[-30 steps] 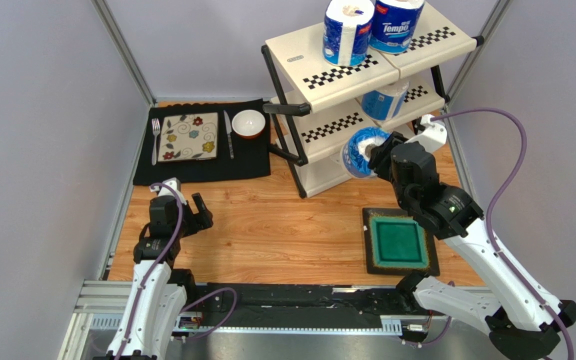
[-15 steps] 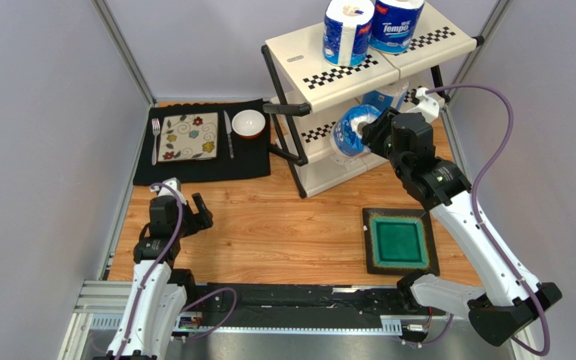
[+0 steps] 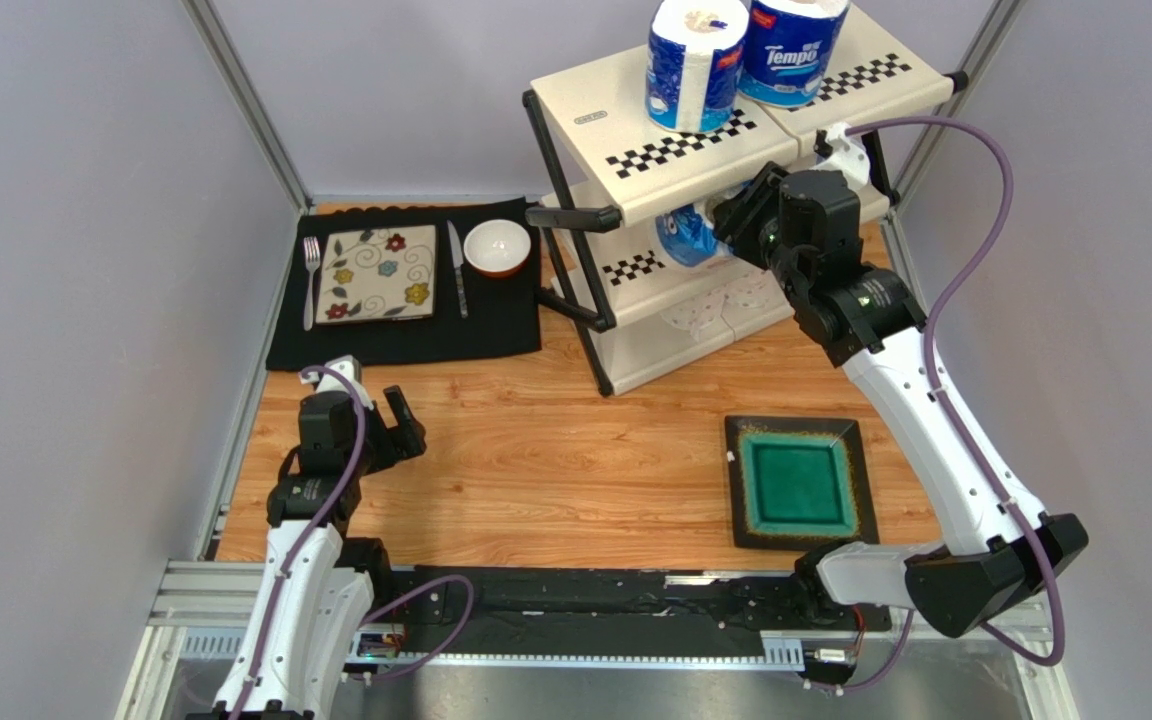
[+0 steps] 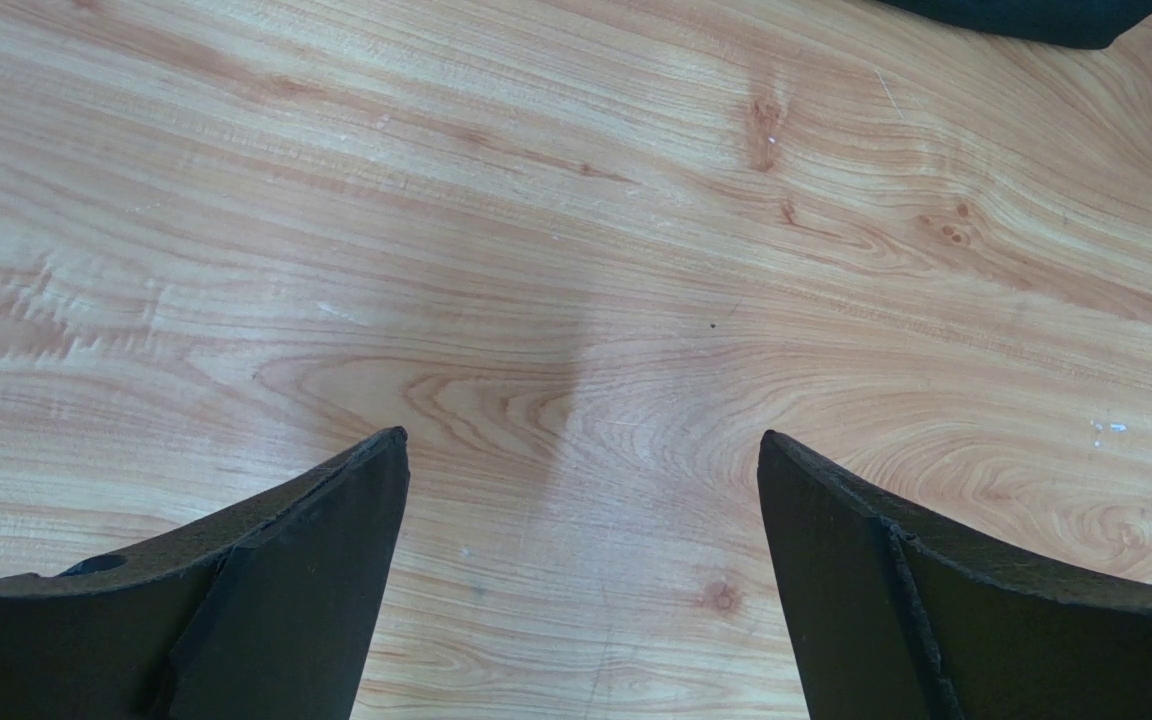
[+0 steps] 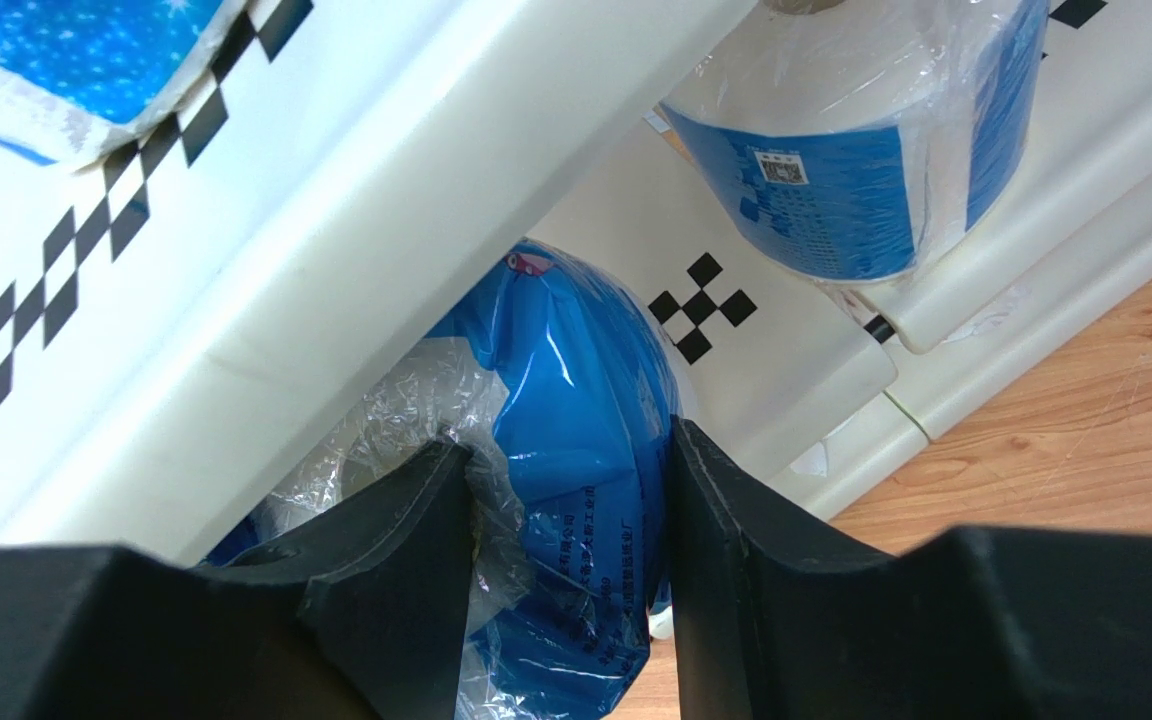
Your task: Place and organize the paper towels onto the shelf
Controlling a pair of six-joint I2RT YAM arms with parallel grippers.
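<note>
The shelf (image 3: 642, 143) stands at the far right. Two blue-wrapped paper towels (image 3: 696, 63) stand on its top tier. My right gripper (image 3: 720, 225) is shut on a third blue-wrapped roll (image 3: 684, 237) and holds it lying sideways just under the top panel, at the middle tier. In the right wrist view my gripper (image 5: 567, 450) squeezes this roll (image 5: 597, 390) through its crinkled wrapper, under the checkered top panel (image 5: 387, 225). Another wrapped roll (image 5: 853, 135) stands on the middle tier beside it. My left gripper (image 3: 382, 420) is open and empty over bare wood (image 4: 582, 300).
A black placemat (image 3: 402, 338) at the far left carries a floral plate (image 3: 376, 273), a fork (image 3: 312, 278), a knife (image 3: 456, 267) and a small bowl (image 3: 497, 246). A green square tray (image 3: 796, 483) lies near the right arm's base.
My right arm has stretched forward and up, carrying the blue roll from in front of the lower shelf to under the top panel at the middle tier. The left arm has not moved.
</note>
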